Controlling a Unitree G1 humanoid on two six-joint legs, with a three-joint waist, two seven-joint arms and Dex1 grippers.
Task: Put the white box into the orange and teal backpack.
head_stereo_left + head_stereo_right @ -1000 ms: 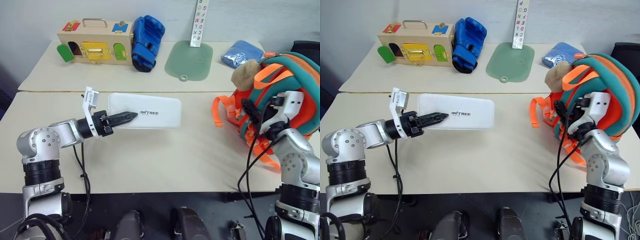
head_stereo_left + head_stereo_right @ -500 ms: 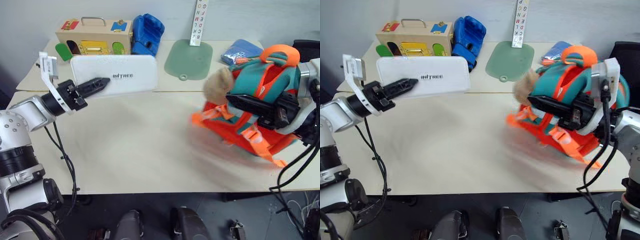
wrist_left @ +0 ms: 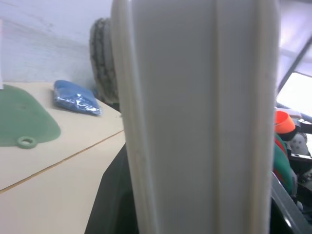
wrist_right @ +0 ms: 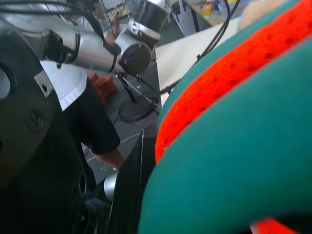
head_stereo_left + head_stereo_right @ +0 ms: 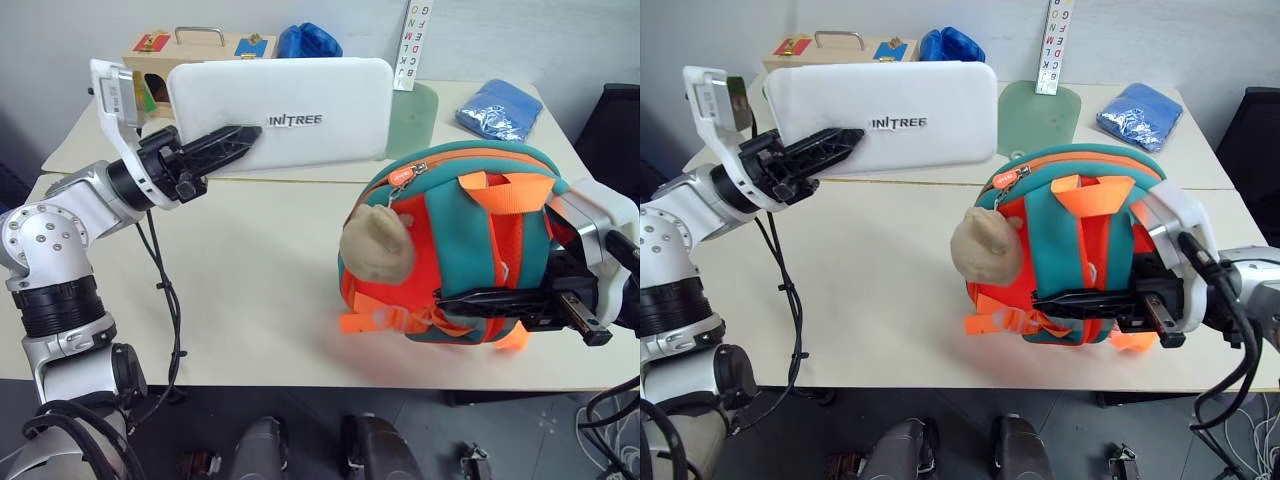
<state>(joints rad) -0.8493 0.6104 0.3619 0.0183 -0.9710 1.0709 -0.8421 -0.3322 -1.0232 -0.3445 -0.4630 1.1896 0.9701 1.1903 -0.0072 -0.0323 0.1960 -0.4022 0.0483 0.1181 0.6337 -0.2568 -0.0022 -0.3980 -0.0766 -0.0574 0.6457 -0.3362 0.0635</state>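
— Where is the white box (image 5: pixel 300 110) just now?

— Off the table (image 5: pixel 250 290), held up in the air at the robot's left. The left gripper (image 5: pixel 240 140) has it by its left end: one black finger lies across the lettered face and the box stands on its long edge, face toward the camera. In the left wrist view the box's narrow edge (image 3: pixel 195 117) rises straight up between the fingers, so the grip is plain.

— And the orange and teal backpack (image 5: pixel 470 240)?

— At the robot's right, standing near the table's front edge, its rounded teal top upward. The tan plush toy (image 5: pixel 378 245) hangs on the side that faces the box. Orange straps (image 5: pixel 375 320) trail at its base.

— Does the right gripper (image 5: pixel 1080 303) hold it?

— It seems so. One black finger lies level across the lower part of the backpack, pointing to the robot's left, and the other is out of sight; whether they have hold of the fabric or a strap there I cannot tell. The right wrist view shows teal and orange padding (image 4: pixel 234 122) pressed close against the camera.

— Are box and backpack touching?

— No, they are apart; the box's right end hangs above and behind the backpack's top left shoulder.

— What else lies on the table?

— Along the far side: a wooden box with coloured doors (image 5: pixel 150 60) behind the white one, a blue boxing glove (image 5: pixel 952 45), a pale green mat (image 5: pixel 1040 110), a folded blue cloth (image 5: pixel 500 105) and an upright strip of letters (image 5: pixel 415 40)
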